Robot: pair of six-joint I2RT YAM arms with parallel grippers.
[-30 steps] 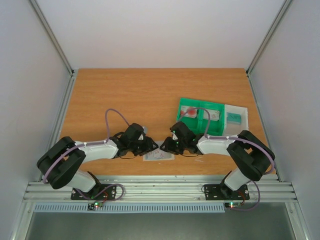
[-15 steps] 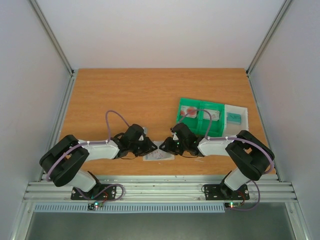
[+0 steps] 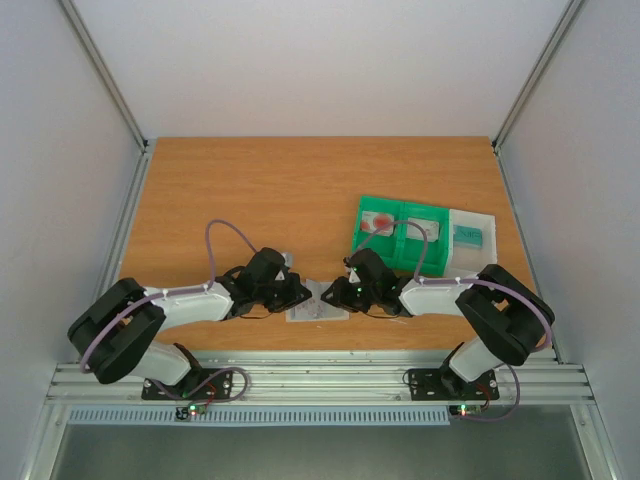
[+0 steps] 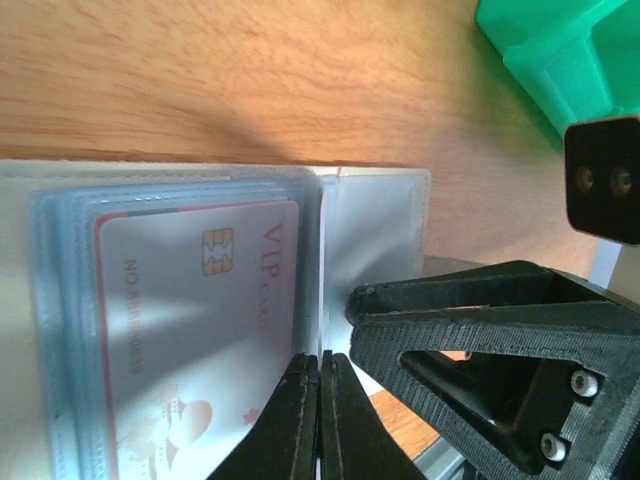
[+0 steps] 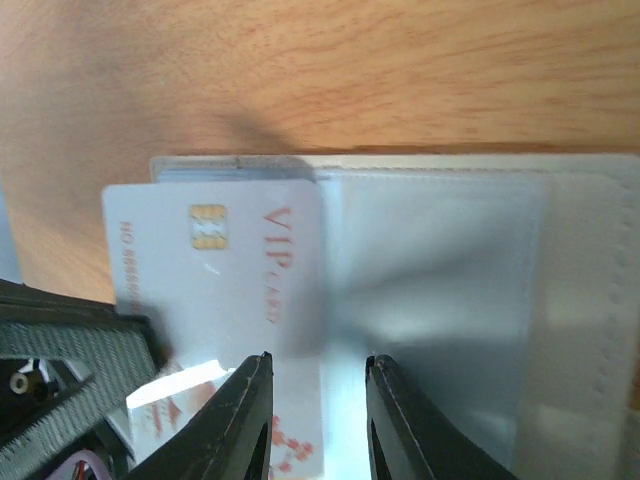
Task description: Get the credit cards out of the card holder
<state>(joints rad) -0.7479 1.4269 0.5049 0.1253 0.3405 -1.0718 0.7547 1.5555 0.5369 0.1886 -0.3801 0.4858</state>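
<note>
At the near edge of the desk (image 3: 250, 180), the left gripper (image 4: 320, 362) is closed on the edge of a white card over the card holder (image 4: 375, 230). The right gripper (image 5: 318, 362) is hovering, jaws apart, over the white card (image 5: 230, 250).

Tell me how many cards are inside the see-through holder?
1 shows: a white VIP card in one pocket of the card holder. The other pocket looks empty. More cards may be hidden underneath it.

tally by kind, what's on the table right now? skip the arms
Card holder: 1
Green tray: 1
Clear box: 1
Cards I can make out: 5 (two white VIP cards at the holder, two cards in the tray, teal card in the box)
Total: 8; more cards may be hidden.
</note>
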